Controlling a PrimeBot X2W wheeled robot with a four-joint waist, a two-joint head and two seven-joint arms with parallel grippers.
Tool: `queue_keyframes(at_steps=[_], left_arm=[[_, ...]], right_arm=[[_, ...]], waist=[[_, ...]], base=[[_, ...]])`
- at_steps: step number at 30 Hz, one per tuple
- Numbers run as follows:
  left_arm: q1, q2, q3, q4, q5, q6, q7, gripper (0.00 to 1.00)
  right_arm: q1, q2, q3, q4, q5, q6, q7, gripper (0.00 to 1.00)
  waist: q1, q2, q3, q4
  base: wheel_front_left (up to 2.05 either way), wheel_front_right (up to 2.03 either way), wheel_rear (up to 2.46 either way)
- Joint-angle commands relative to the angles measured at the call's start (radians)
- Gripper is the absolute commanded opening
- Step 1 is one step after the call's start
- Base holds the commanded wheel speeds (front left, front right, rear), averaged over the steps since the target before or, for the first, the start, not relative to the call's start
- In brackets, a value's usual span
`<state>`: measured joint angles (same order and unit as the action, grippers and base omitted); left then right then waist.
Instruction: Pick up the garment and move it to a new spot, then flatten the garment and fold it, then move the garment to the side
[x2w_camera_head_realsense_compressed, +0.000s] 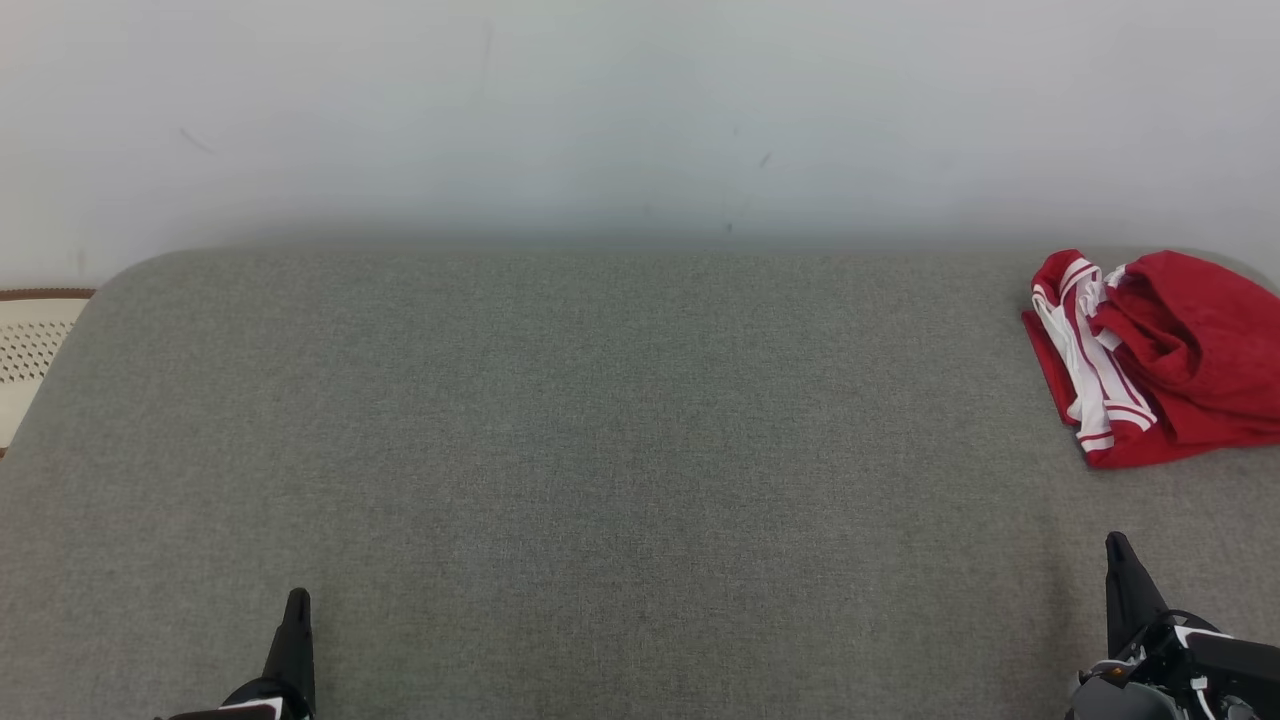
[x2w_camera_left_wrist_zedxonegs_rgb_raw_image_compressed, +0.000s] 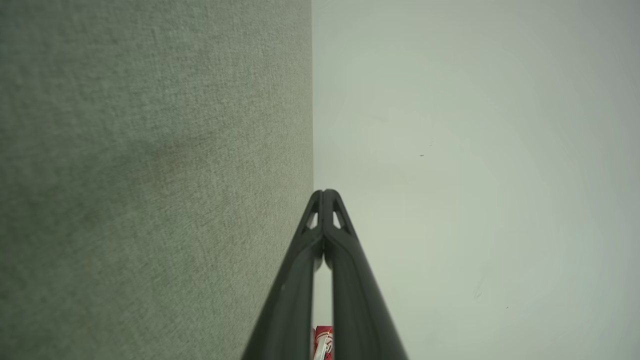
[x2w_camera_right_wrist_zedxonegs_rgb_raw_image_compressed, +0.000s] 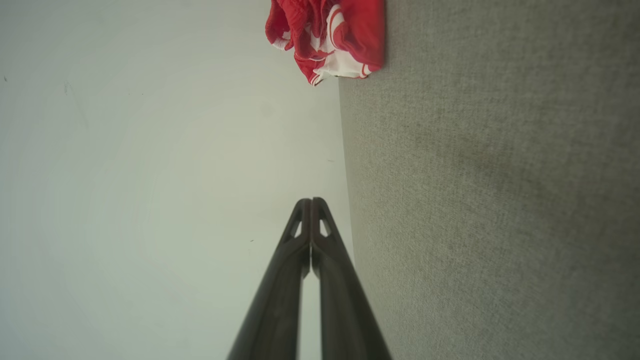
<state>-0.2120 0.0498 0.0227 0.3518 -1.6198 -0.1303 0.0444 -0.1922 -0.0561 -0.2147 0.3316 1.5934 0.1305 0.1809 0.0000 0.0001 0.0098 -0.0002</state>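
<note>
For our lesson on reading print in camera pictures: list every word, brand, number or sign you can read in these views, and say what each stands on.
None: no word, brand, number or sign can be read.
Red garment: white stripes, no lettering visible.
Grey fabric surface: plain weave, no print.
Pale wall: faint scuff marks, not writing.
</note>
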Motion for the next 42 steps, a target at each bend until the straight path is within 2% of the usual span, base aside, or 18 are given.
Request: queue_keyframes(at_steps=[1, 42], left_arm=[[-0.012, 0.001, 0.002, 0.003, -0.003, -0.003, 0.003, 0.00], [-0.012, 0.001, 0.002, 0.003, -0.003, -0.003, 0.003, 0.00]], right_arm=[[0.000, 0.002, -0.002, 0.000, -0.007, 0.000, 0.002, 0.00], [-0.001, 0.004, -0.005, 0.000, -0.011, 0.000, 0.004, 0.00]], waist=[[0.0000, -0.0001, 0.000, 0.000], [0.0000, -0.0001, 0.000, 0.000]], base=[[0.00, 0.00, 0.00], [0.00, 0.00, 0.00]])
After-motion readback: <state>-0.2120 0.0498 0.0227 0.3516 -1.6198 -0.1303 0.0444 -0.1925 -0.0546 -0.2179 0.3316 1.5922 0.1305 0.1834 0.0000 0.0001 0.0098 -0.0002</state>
